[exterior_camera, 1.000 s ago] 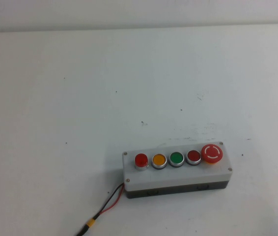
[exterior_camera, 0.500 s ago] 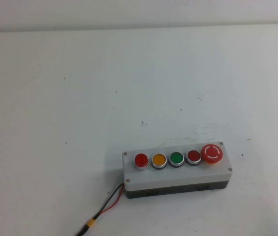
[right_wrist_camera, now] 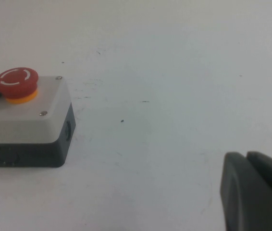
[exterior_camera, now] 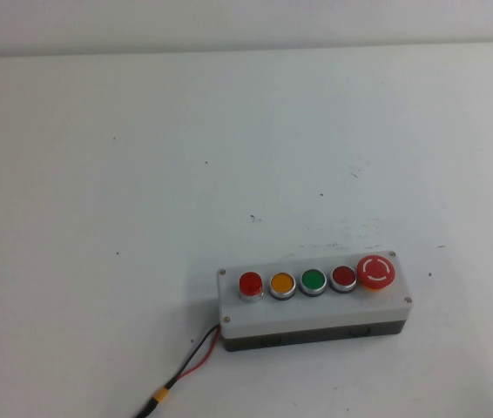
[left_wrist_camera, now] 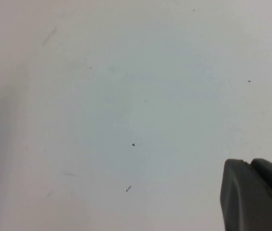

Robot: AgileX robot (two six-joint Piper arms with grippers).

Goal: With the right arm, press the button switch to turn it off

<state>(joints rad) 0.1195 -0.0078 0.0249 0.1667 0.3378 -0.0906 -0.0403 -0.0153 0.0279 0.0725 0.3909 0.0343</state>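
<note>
The button switch (exterior_camera: 251,284), bright red with a silver ring, sits at the left end of the white five-button box (exterior_camera: 316,317) on the white table. Neither arm shows in the high view. In the right wrist view my right gripper (right_wrist_camera: 245,157) hovers over bare table off the box's (right_wrist_camera: 25,120) right end, fingers pressed together with nothing between them. That view shows the big red mushroom button (right_wrist_camera: 16,82) but not the button switch. My left gripper (left_wrist_camera: 249,164) is shut over empty table, with no task object in its view.
Along the box run orange (exterior_camera: 282,284), green (exterior_camera: 314,280) and dark red (exterior_camera: 343,277) buttons, then the mushroom button (exterior_camera: 376,271). Red and black wires (exterior_camera: 196,357) leave the box's left end toward the table's front edge.
</note>
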